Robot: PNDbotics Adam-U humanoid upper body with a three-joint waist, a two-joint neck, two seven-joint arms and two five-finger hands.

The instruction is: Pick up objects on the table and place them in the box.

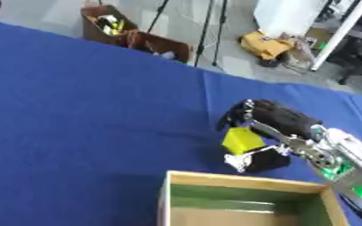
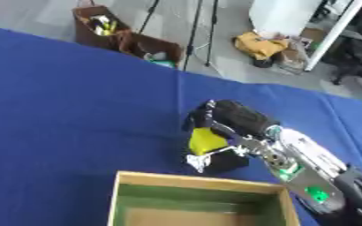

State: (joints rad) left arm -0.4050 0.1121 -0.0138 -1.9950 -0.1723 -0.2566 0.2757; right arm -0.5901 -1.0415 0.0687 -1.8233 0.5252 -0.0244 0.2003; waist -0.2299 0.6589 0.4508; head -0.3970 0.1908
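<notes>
My right hand (image 1: 270, 118) reaches in from the lower right over the blue table, fingers and thumb curled round a yellow block (image 1: 242, 140). The block hangs just beyond the far rim of the wooden box (image 1: 246, 180), which has a green inside and sits at the bottom of both views. The dark thing with a white edge (image 1: 255, 160), between block and box, is the hand's own lower finger. My left hand shows in neither view.
The blue tablecloth (image 1: 84, 110) stretches wide to the left and back. Beyond the table's far edge stand brown cartons (image 1: 130, 33), tripod legs (image 1: 207, 31) and a yellow bag (image 1: 263, 44) on the floor.
</notes>
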